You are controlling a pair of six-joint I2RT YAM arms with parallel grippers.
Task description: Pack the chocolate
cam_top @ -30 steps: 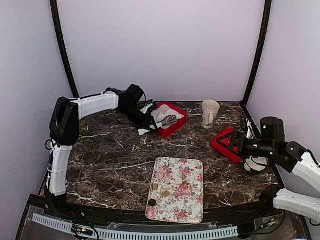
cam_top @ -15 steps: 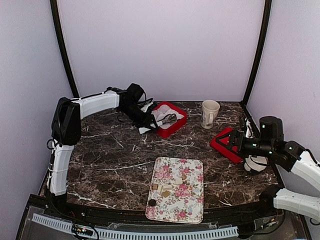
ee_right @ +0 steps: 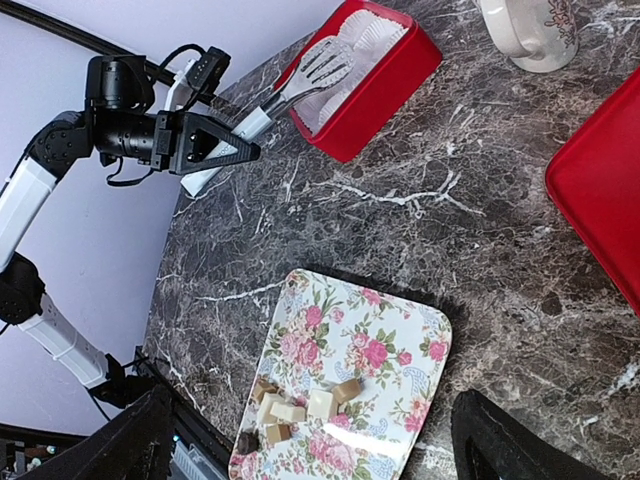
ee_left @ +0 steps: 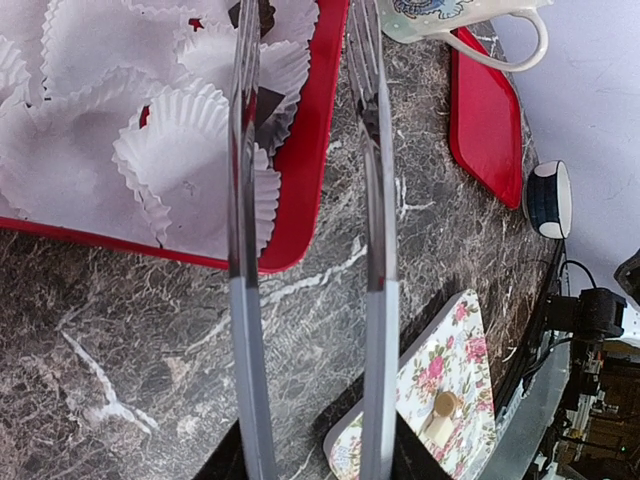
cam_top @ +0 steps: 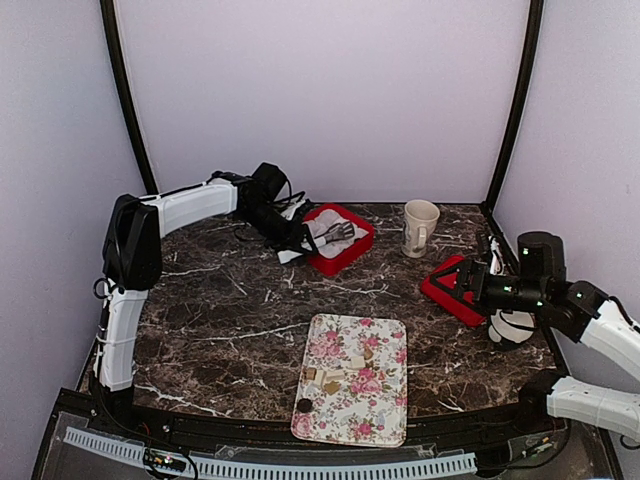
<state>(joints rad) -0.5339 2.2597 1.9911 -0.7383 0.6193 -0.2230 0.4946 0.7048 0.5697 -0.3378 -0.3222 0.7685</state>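
Several chocolate pieces [cam_top: 330, 380], tan, cream and one dark, lie on the near left part of a floral tray [cam_top: 385, 345]. They also show in the right wrist view as chocolate [ee_right: 300, 408] on the tray [ee_right: 400, 330]. My left gripper [cam_top: 343, 231] holds long slotted tongs [ee_left: 245, 150] that reach over the red box [ee_left: 300, 200] of white paper cups [ee_left: 180, 150]. The tongs' ends stand apart with nothing between them. A dark piece [ee_left: 268, 105] shows among the cups beside one end. My right gripper [ee_right: 310, 405] hangs wide open and empty above the red lid [cam_top: 450, 290].
A patterned mug [cam_top: 420, 227] stands at the back right, beside the red box [cam_top: 345, 255]. The flat red lid [ee_right: 600, 190] lies right of the tray. A small dark-and-white cup [ee_left: 548, 198] sits near the right edge. Purple walls close in the marble table.
The left gripper's tongs have spread a little and drawn slightly back over the red box. The right arm has hardly moved.
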